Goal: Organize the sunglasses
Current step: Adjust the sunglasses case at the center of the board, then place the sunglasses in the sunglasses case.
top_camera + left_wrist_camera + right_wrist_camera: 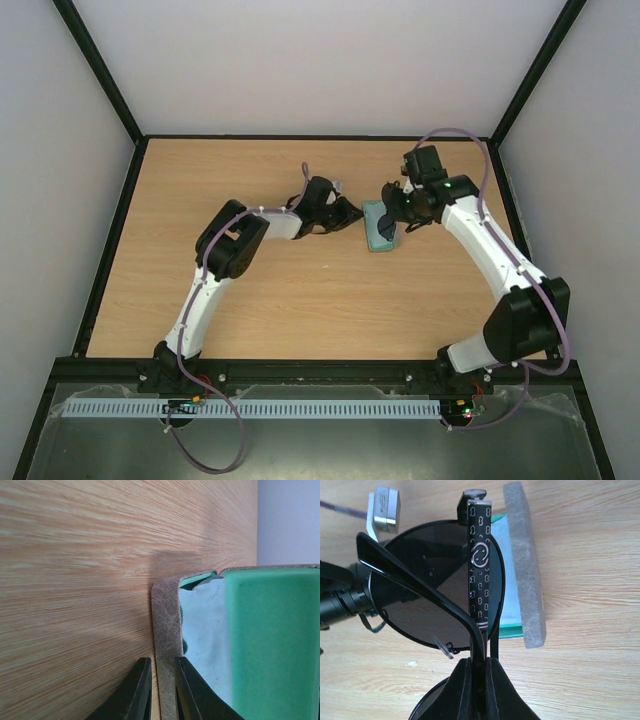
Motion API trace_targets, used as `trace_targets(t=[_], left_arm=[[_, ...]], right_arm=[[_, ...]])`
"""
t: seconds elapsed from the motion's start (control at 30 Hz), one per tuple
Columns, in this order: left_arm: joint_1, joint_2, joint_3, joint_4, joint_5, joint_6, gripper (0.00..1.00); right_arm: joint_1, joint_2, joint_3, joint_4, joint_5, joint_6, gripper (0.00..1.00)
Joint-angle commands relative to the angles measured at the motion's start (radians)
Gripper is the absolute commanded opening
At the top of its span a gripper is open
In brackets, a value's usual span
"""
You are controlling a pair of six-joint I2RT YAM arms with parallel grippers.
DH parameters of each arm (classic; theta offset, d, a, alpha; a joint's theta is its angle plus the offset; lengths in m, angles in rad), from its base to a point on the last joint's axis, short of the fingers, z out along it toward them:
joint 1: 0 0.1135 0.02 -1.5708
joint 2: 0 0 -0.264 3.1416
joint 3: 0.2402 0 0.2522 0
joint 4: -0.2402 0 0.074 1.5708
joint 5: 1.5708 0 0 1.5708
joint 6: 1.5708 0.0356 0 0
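The sunglasses point(435, 580), with round dark lenses, a thin dark frame and patterned temple arms, hang folded from my right gripper point(479, 661), which is shut on their temple arms. They hover just above the open grey case point(525, 565) with its green lining. In the top view the right gripper point(397, 205) is over the case point(380, 228) at mid table. My left gripper point(162, 660) has its jaws closed around the case's grey felt wall point(167, 625); it sits at the case's left side in the top view point(345, 213).
A light blue cloth point(205, 630) lies inside the case on the green lining point(270, 640). The wooden table point(200, 200) is walled by a black frame and white panels. The left gripper's body point(340, 600) shows at the left of the right wrist view.
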Motion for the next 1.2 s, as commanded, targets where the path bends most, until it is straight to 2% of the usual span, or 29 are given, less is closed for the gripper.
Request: trace_targets(t=[0.0,0.13,0.23,0.53,0.73,0.9,1.17], left_arm=[[0.014,0.010,-0.012,-0.025,0.007,0.027,0.17],[0.024,0.019,0.022,-0.041,0.018,0.047,0.18],[0.036,-0.016,-0.016,-0.021,0.025,0.039,0.18],[0.063,-0.294,-0.340,-0.002,0.034,0.081,0.31],[0.053,-0.527,-0.573,-0.020,0.029,0.119,0.32],[0.037,-0.667,-0.663,-0.070,0.009,0.151,0.32],[0.028,-0.800,-0.743,-0.107,0.002,0.163,0.33]], right_arm=[[0.050,0.088,0.095,-0.108,0.019,-0.068,0.01],[0.072,0.151,0.181,-0.168,0.063,-0.083,0.01],[0.073,0.203,0.255,-0.225,0.115,-0.101,0.01],[0.096,0.397,0.425,-0.339,0.229,-0.141,0.01],[0.141,0.503,0.458,-0.381,0.295,-0.135,0.01],[0.154,0.563,0.482,-0.399,0.348,-0.113,0.01],[0.158,0.662,0.519,-0.387,0.404,-0.084,0.01]])
